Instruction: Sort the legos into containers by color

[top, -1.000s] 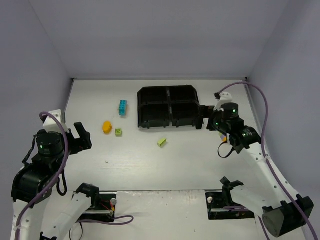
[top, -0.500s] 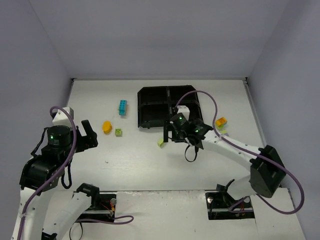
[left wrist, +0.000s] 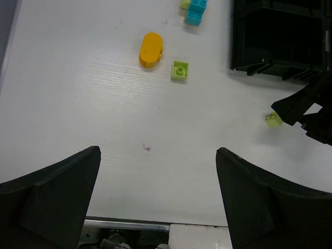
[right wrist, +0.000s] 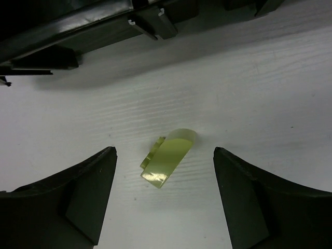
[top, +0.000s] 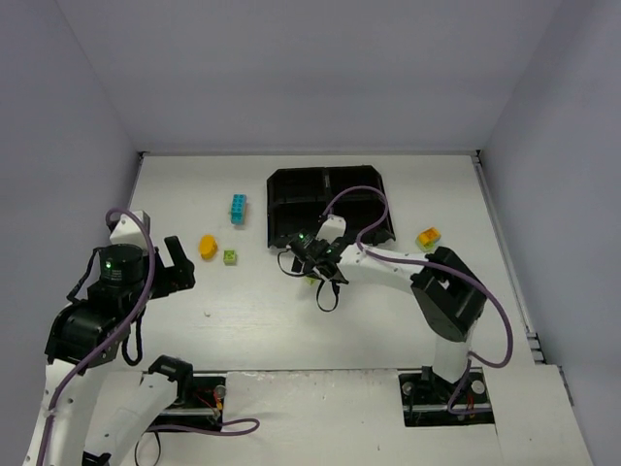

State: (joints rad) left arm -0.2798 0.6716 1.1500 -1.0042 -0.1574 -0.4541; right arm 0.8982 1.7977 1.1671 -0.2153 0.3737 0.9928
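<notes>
From above, the right gripper (top: 309, 264) hovers over the lime lego (top: 311, 281) just in front of the black tray (top: 291, 199), far nearer than the left gripper (top: 179, 264); a second ago it stood at the tray's right side. Left wrist: the left gripper gapes empty; right wrist: the lego lies between parted fingers (right wrist: 78, 207), touching neither, its long axis slanted across the gap.

Small lime lego (right wrist: 168, 158) lying just outside the black tray (top: 296, 199)

brick (right wrist: 168, 158) on table (right wrist: 270, 104), just before tray (right wrist: 62, 26)
</notes>
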